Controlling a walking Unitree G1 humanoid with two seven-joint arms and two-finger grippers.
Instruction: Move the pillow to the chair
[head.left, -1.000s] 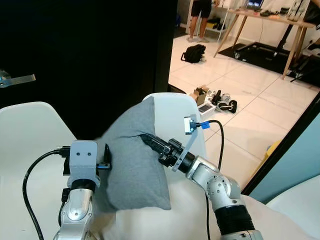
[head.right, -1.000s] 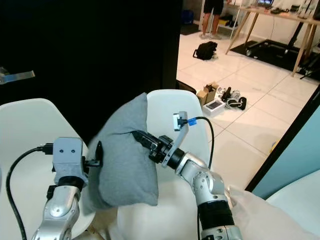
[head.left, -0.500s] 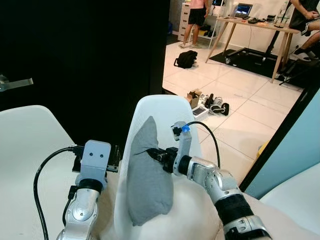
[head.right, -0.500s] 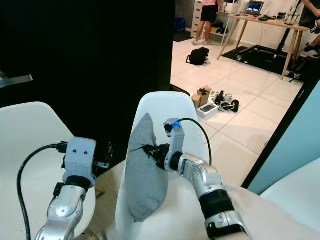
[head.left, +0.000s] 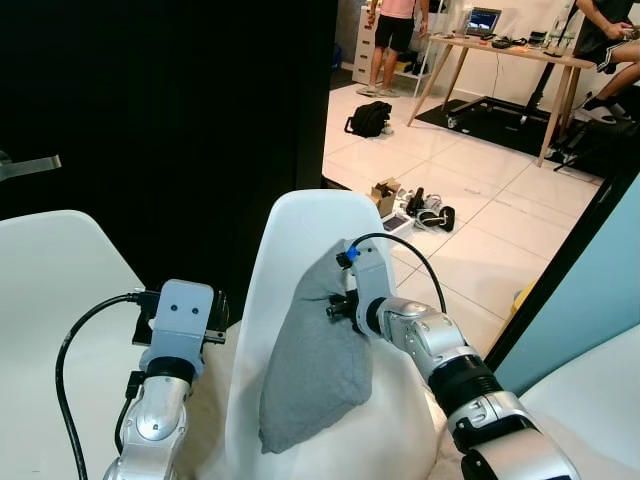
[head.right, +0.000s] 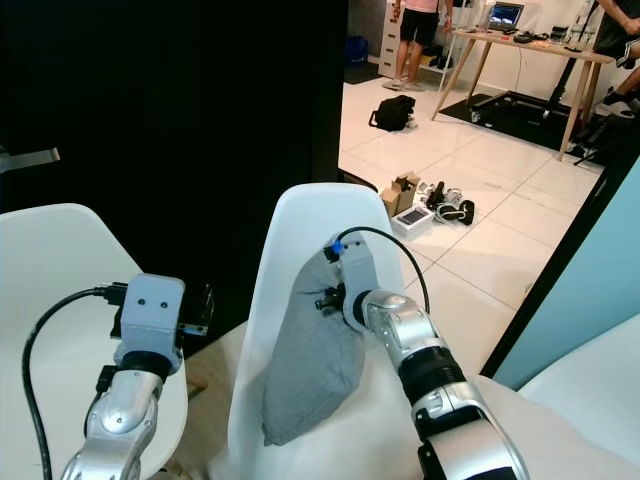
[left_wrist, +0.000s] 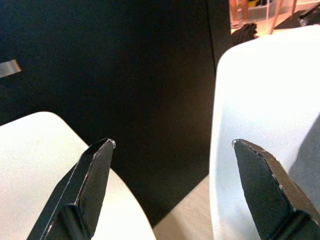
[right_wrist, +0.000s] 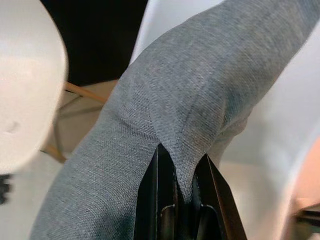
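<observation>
My right pincer (right_wrist: 181, 172) is pinching a fold of the soft grey fabric pillow (head.left: 320, 365), its two black fingers (right_wrist: 157, 185) pressed close with the cloth bunched between them. The pillow stands on end inside the white moulded plastic chair (head.left: 300, 225) in front of me, leaning against the inner face of the chair's tall curved back, its lower end down toward the seat. My right arm reaches in from the right, and the wrist with its black cable looping over the top sits just beside the upper part of the pillow.

My left pincer (left_wrist: 172, 165) is spread wide and holds nothing; its fingertips (left_wrist: 102, 150) point at the gap between the chair holding the pillow and a second white plastic chair (head.left: 60, 270) on my left. That arm is raised to the left of the pillow's chair, apart from the pillow.

Behind both chairs stands a black wall panel (head.left: 170, 110). Past its edge, a white tiled floor (head.left: 480, 200) opens out, with a black bag (head.left: 368, 118) lying on it and a small heap of shoes and boxes (head.left: 415, 208) nearer to me. Farther back is a wooden table (head.left: 500, 50) with slanted legs, and a person (head.left: 390, 35) in dark shorts stands beside it. A pale blue panel (head.left: 590, 300) rises at my right.
</observation>
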